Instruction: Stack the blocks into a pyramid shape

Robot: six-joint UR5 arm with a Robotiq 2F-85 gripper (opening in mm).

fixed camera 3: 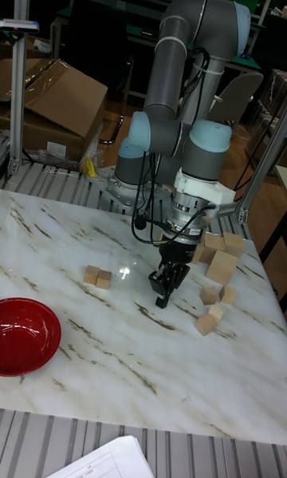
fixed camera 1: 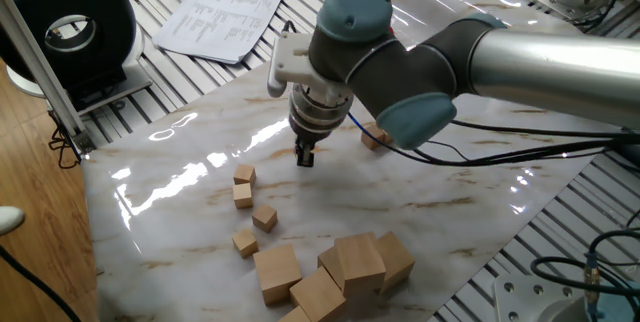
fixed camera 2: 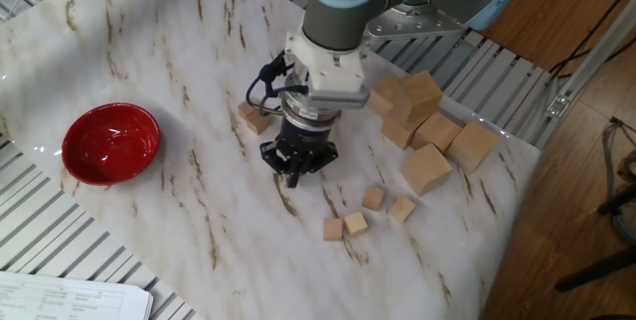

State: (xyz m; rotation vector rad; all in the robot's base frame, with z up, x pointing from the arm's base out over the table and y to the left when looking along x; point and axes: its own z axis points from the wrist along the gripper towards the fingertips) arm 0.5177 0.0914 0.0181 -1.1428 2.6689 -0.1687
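Gripper (fixed camera 2: 295,168) is hovering over bare marble, jaws looking together, empty. Four blocks (fixed camera 1: 244,194) are lying loose nearby, two (fixed camera 3: 97,277) apart. Likely light, rigid, smooth wood: pinching opposite flat faces squarely.

six small blocks (fixed camera 1: 243,195), six large cubes (fixed camera 1: 277,269), one bowl (fixed camera 2: 110,142)

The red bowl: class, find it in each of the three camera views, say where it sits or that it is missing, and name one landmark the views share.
One fixed view: the red bowl is not visible.
The other fixed view: red bowl at the left, on the marble tabletop.
Tall fixed view: red bowl at the lower left edge, partly cut off.
Shared landmark: the gripper, hanging near the middle of the tabletop in every view.
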